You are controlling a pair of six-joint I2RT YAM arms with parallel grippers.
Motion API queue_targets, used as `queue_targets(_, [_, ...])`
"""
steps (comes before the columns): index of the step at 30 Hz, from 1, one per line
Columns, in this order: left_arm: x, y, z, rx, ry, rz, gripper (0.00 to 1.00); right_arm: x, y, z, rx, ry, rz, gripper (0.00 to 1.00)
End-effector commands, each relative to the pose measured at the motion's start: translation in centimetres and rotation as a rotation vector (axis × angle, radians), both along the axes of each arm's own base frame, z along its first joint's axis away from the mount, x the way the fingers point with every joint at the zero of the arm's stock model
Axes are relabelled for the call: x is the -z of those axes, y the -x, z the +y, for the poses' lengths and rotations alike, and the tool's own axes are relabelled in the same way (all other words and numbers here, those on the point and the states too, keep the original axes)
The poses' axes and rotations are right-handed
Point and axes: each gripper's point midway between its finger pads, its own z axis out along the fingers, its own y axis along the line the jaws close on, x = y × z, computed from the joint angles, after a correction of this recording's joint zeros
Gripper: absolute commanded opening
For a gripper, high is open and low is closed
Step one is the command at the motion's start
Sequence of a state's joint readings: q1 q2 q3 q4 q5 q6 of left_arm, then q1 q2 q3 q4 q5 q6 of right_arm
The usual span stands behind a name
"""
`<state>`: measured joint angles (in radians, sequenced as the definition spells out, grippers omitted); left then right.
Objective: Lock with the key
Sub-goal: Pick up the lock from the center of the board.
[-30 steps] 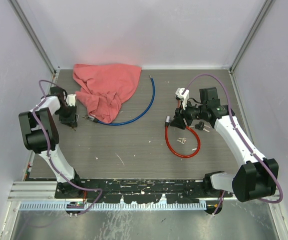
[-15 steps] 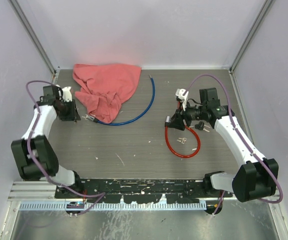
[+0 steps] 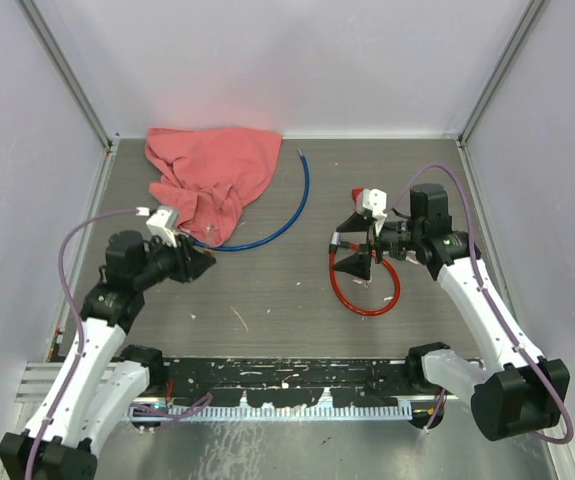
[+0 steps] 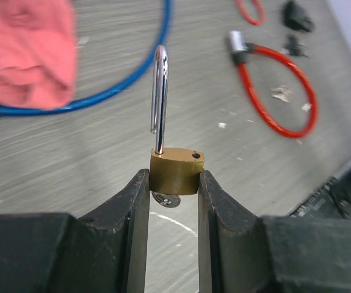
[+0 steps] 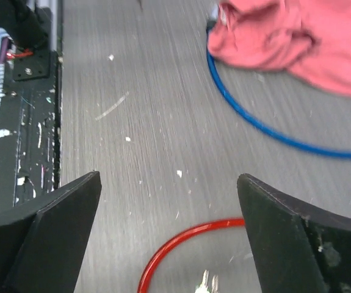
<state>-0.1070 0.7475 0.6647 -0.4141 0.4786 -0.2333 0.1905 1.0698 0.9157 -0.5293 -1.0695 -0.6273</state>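
Observation:
My left gripper [image 4: 174, 183] is shut on a brass padlock [image 4: 176, 170] and holds it above the table, its steel shackle [image 4: 159, 91] standing up and swung open. A small round silver piece [image 4: 165, 200] shows under the padlock's body; whether it is a key I cannot tell. In the top view the left gripper [image 3: 199, 265] is left of centre. My right gripper [image 3: 351, 248] hangs wide open over the red cable lock [image 3: 367, 298]. Small silver keys [image 5: 204, 283] lie inside the red loop [image 5: 181, 244], just below the open fingers, nothing between them.
A pink cloth [image 3: 212, 175] lies at the back left with a blue cable [image 3: 285, 222] curving out from under it. Small black parts [image 4: 297, 15] lie beyond the red cable. Frame posts stand at both back corners and a black rail [image 3: 287, 378] runs along the near edge.
The left arm swung from beside the cloth at the back left toward the middle, carrying the padlock. The right gripper opened wide and shifted a little nearer over the red cable.

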Motion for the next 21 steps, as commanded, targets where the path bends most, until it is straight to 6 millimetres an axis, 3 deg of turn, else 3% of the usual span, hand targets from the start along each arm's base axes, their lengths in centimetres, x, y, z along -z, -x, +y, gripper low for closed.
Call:
queue_targets(1, [-3.7,1.5,-4.5,0.117,0.150,-0.206,0.00,-4.8,1.9,2.1,-0.217,-0.186,-0.121,1.00])
queue_targets(6, [-3.4,4.0,-7.4,0.229,0.152,-0.254,0.00,-3.0,2.6,3.6,-0.330,-0.113,-0.165,0.99])
queue_targets(14, [-1.6,5.5,-12.9,0.352,0.042,-0.287,0.00,0.8,3.9,3.8,-0.375,-0.077,-0.177,0.91])
queue_targets(21, [0.1,6.8,-18.0,0.437,-0.105,-0.313,0.00,2.6,3.8,3.3,-0.383,-0.010,-0.162,0.86])
